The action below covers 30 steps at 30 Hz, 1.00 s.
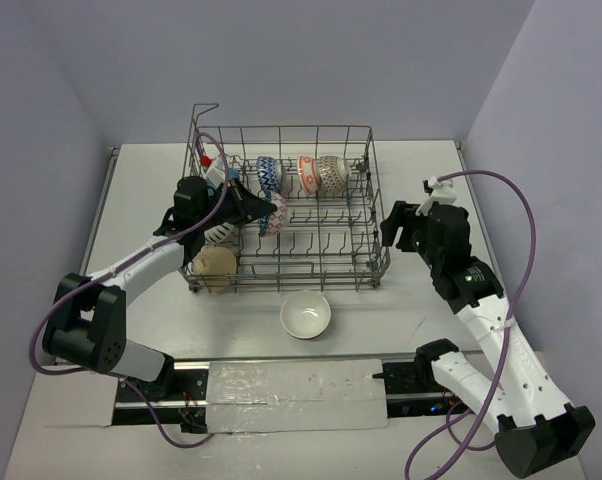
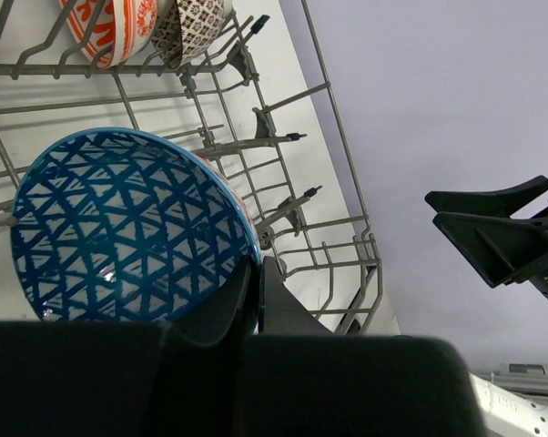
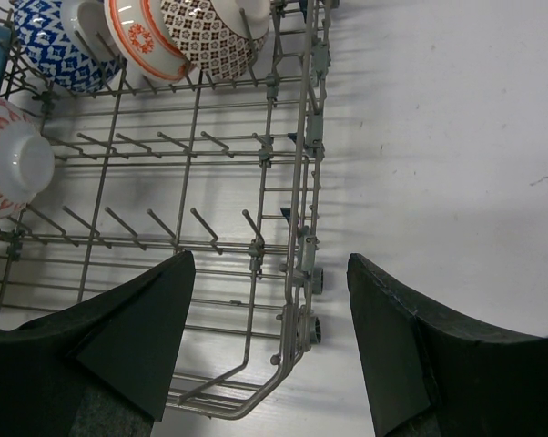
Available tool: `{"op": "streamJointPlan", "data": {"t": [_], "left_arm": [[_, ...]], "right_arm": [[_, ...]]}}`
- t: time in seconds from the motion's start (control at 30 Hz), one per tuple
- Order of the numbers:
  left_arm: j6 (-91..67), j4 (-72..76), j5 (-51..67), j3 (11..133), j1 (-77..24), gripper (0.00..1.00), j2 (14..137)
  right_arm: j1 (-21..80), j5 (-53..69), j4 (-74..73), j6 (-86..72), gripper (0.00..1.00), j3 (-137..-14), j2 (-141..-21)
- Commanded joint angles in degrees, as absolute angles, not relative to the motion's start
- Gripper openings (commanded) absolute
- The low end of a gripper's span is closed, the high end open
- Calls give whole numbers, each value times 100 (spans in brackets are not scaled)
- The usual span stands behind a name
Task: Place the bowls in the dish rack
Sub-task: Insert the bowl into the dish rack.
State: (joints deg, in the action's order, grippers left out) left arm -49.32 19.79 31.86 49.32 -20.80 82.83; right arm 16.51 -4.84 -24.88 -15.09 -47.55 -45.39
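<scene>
the grey wire dish rack [image 1: 321, 245] stands level on the surface [image 1: 141, 190]. in its far row a blue bowl [image 1: 268, 173], an orange bowl [image 1: 307, 172] and a brown bowl [image 1: 332, 176] stand on edge. left of its middle a triangle-patterned bowl [image 2: 128, 228] tilts, rim pinched in the left claw [image 2: 258, 273]. a tan bowl [image 1: 216, 264] lies at its near left corner; a white bowl [image 1: 306, 313] sits upright just outside its near side.

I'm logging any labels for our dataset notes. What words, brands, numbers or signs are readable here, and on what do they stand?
None: no readable text in any view.
The blue-triangle bowl, orange-patterned bowl and brown-patterned bowl in the dish rack carry only decoration; the white bowl is plain.
</scene>
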Motion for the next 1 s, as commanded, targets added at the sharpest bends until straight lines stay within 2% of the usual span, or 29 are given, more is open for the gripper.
{"op": "streamJointPlan", "data": {"t": [0.0, 0.3, 0.77, 0.97], "left_arm": [[-5018, 1986, 3269, 4860, -2083, 0, 8604], [-5317, 2338, 3366, 4773, -2083, 1, 8701], [-5546, 2514, 3287, 4579, -2083, 16, 8464], [-5511, 2408, 3226, 4579, -2083, 17, 8341]], "right_arm": [[1688, -501, -2276, -1441, 75, -4904, -4412], [1687, -483, -2285, -1433, 75, -4913, -4377], [1688, -492, -2294, -1424, 75, -4931, -4351], [1679, -483, -2303, -1415, 75, -4931, -4351]]}}
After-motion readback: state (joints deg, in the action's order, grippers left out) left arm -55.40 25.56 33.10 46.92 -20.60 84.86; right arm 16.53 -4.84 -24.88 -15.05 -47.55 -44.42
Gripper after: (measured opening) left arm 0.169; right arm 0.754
